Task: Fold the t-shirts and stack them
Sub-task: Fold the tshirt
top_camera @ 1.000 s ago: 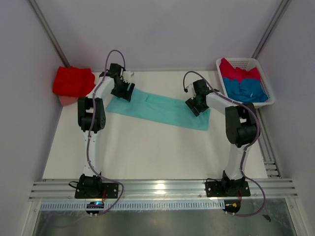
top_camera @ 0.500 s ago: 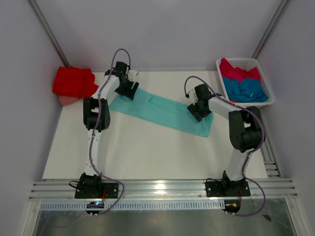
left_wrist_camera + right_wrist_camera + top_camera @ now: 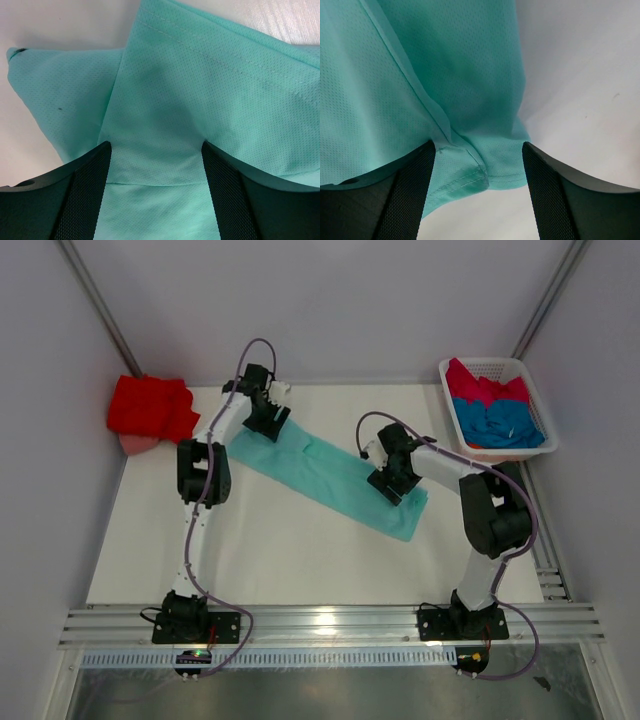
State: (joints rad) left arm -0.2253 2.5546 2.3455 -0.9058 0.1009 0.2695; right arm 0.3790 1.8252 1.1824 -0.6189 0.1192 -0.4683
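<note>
Mid-fold on mint-teal shirt [image 3: 335, 475], frame centre. My left claw [image 3: 155, 172] and right claw [image 3: 477, 170] each pinched cloth end. Next, I judged: carry ends together evenly.

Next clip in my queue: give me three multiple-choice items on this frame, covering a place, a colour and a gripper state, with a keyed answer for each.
1. Where is the red t-shirt?
A. far-left table corner
B. in the basket
C. under the right arm

2. What colour is the t-shirt spread between the arms?
A. blue
B. mint-teal
C. white

3. What are the grippers doing?
A. both open in the air
B. only the left holds cloth
C. each holds an end of the shirt

Answers: A, it lies folded at the far-left corner; B, the mint-teal t-shirt spans the table; C, cloth runs between the fingers of the left gripper and the right gripper.
</note>
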